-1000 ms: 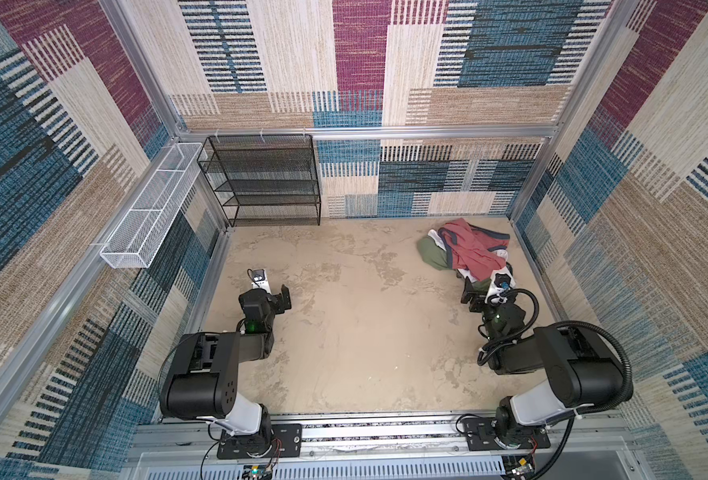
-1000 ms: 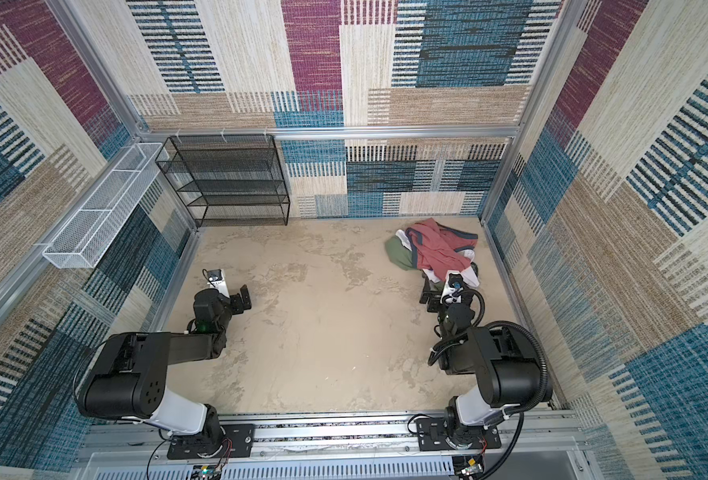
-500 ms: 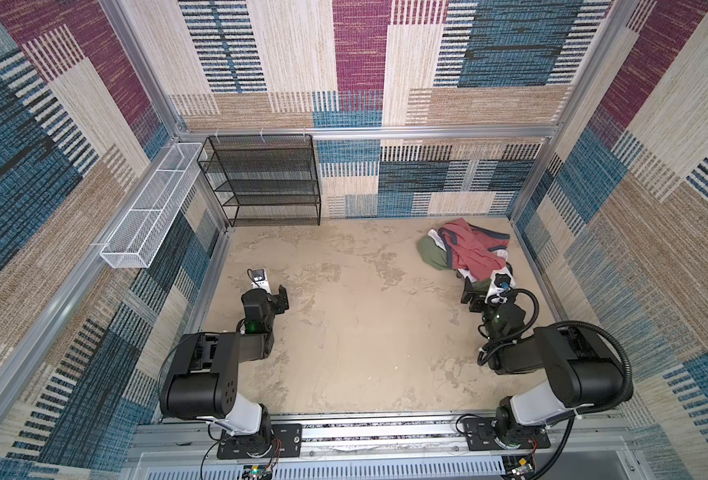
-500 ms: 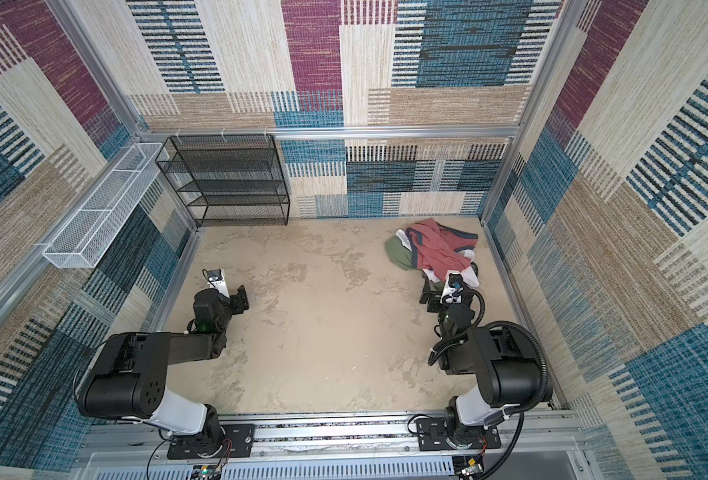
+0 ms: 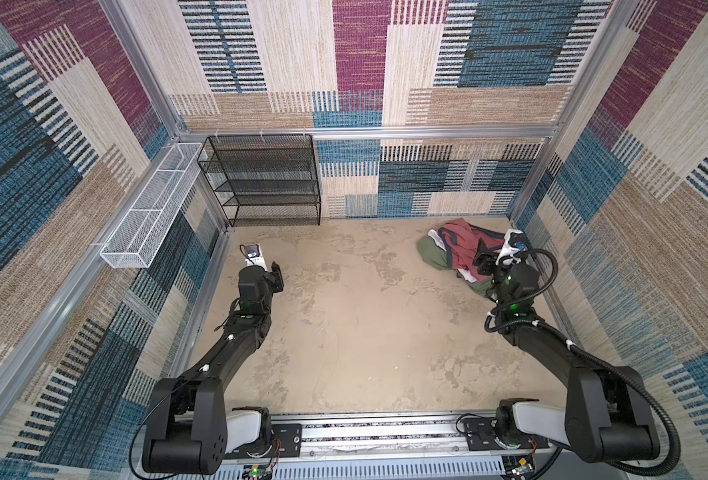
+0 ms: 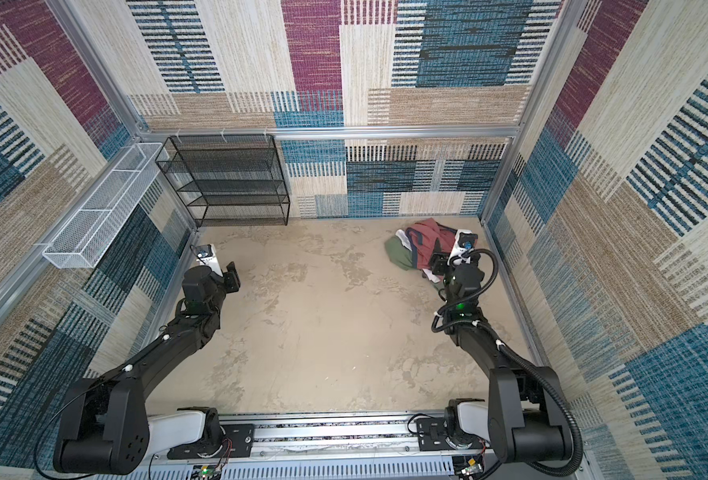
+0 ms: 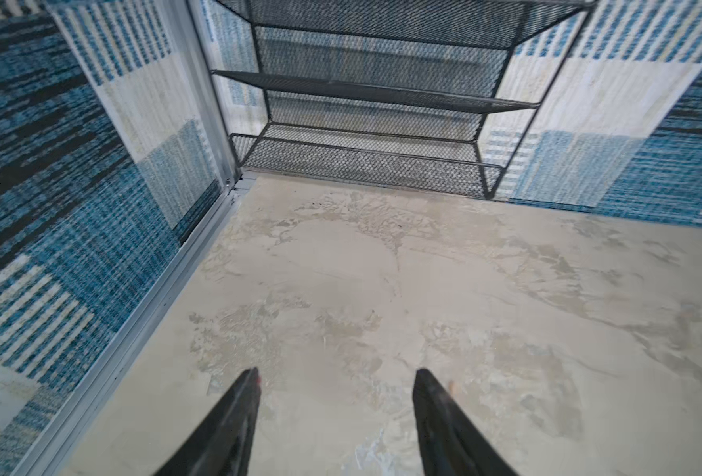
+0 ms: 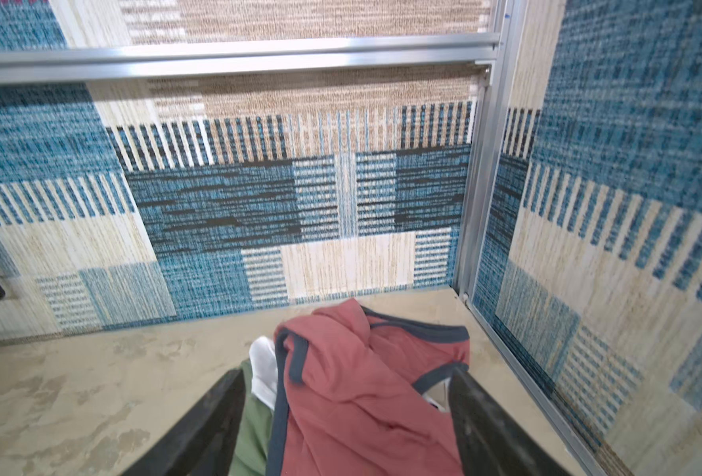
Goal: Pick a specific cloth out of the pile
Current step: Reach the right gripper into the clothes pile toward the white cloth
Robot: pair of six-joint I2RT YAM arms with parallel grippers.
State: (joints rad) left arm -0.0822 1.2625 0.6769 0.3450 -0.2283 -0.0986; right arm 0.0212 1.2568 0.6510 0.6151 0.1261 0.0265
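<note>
Over by the far right corner of the enclosure, the pile (image 5: 462,253) of soft garments sits on the sandy floor (image 5: 364,332), and the right gripper (image 8: 345,383) hangs just above its near edge. Its two black fingers (image 8: 470,395) stand spread apart, with nothing pinched between them. From the wrist view, the salmon-red garment (image 8: 361,387) with dark blue trim fills the space between the fingers and lies on top of the heap. The cloth (image 8: 263,373), plain white, peeks out as a small fold just beyond the tip of one finger, tucked against the red garment's trimmed edge and not touched by the gripper. The olive-green garment (image 8: 254,432) lies beside that same finger, under the white fold. In both top views a second bit of white (image 5: 468,275) (image 6: 430,275) shows at the pile's near side, right beside the gripper head and partly hidden by it.

Well apart from all this, the left gripper (image 7: 337,379) hovers over bare floor on the other side of the enclosure, its fingers (image 7: 246,391) also spread and holding nothing. A black mesh shelf rack (image 7: 374,123) stands against the back wall ahead of it, and a white wire basket (image 5: 152,208) hangs on the left wall.
</note>
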